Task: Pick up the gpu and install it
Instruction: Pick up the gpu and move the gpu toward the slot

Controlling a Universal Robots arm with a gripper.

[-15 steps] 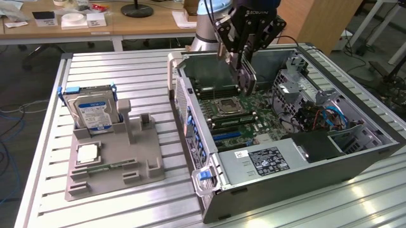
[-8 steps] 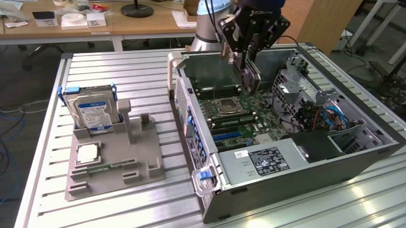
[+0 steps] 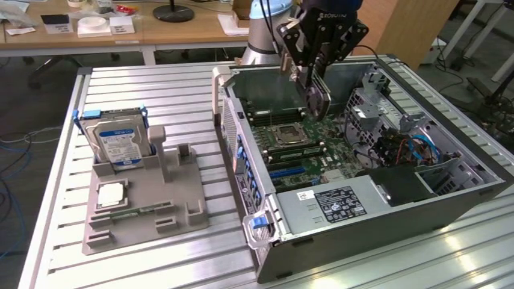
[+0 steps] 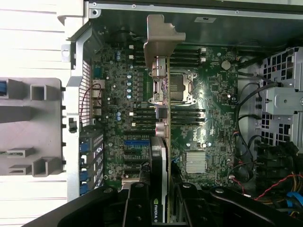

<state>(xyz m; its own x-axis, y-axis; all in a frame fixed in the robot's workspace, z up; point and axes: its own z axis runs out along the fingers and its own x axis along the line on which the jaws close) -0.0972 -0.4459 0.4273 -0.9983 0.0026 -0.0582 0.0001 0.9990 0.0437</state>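
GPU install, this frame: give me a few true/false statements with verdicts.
1. The gripper holds the graphics card. True.
2. The graphics card sits in a motherboard slot. False: it hangs in the gripper above the motherboard.
3. A hard drive stands in the grey holder beside the computer case. True.
4. The computer case is closed. False: its side is open, showing the motherboard.

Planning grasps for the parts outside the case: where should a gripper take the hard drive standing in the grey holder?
Probably by its top edge, coming straight down: the hard drive stands on end in the grey holder, lower end seated, top edge standing clear above it.
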